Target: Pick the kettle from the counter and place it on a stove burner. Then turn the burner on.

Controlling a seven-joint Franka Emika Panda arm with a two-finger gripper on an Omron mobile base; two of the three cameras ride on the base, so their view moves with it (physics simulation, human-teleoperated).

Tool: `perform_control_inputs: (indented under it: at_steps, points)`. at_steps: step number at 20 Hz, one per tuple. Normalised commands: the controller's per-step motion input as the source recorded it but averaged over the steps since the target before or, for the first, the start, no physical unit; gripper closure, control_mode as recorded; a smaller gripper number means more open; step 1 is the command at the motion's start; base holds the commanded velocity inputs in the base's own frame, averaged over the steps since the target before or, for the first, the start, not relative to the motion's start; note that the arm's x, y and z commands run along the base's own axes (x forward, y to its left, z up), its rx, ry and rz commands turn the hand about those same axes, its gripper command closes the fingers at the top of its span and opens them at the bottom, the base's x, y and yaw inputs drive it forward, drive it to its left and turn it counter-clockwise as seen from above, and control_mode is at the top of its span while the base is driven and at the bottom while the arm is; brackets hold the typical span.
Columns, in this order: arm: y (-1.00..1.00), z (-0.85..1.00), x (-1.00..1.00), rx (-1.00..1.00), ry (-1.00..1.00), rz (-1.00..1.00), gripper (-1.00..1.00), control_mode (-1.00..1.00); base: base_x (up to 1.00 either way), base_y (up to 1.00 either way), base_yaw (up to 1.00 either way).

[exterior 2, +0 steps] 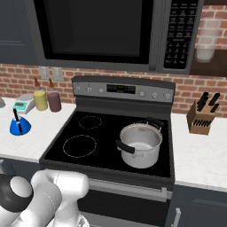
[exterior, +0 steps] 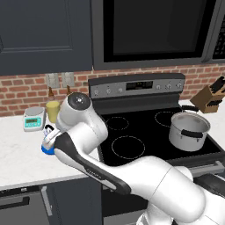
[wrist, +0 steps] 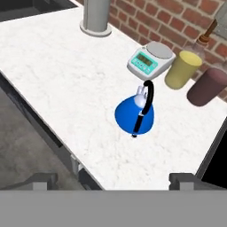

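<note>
The small blue kettle (wrist: 131, 116) with its black arched handle stands upright on the white marble counter (wrist: 62, 84), left of the stove. In the hand view my gripper (wrist: 114, 181) is open, its two fingertips (wrist: 42, 179) spread wide at the bottom, above the kettle and clear of it. From the left base view my arm covers most of the kettle (exterior: 45, 149). It stands in plain sight in the right base view, the kettle (exterior 2: 20, 127) near the counter's left end. The large stove burner (exterior 2: 80, 146) is the front-left ring in the black glass, and it is bare.
A silver pot (exterior 2: 141, 144) with black handles sits on the front-right burner. Behind the kettle stand a kitchen scale (wrist: 150, 60), a yellow bottle (wrist: 182, 70) and a dark red bottle (wrist: 206, 87). A knife block (exterior 2: 201, 118) is right of the stove, with knobs (exterior 2: 88, 89) on its back panel.
</note>
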Motion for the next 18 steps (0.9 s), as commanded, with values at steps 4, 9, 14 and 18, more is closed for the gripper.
perform_control_inputs:
  at_steps: [4,9,14,18]
  points:
    - [-0.14,-0.39,0.31,-0.06,0.04,-0.13,-1.0,-1.0,0.0,0.0,0.0]
    - [0.0,-0.26,0.48,-0.05,0.01,-0.18,-1.0,-1.0,0.0,0.0,0.0]
    - [0.02,-0.03,0.34,0.0,0.0,-0.05,-1.0,-1.0,0.0,0.0,0.0]
    - [0.09,-0.01,0.33,0.0,0.04,0.0,-1.0,-1.0,0.0,0.0,0.0]
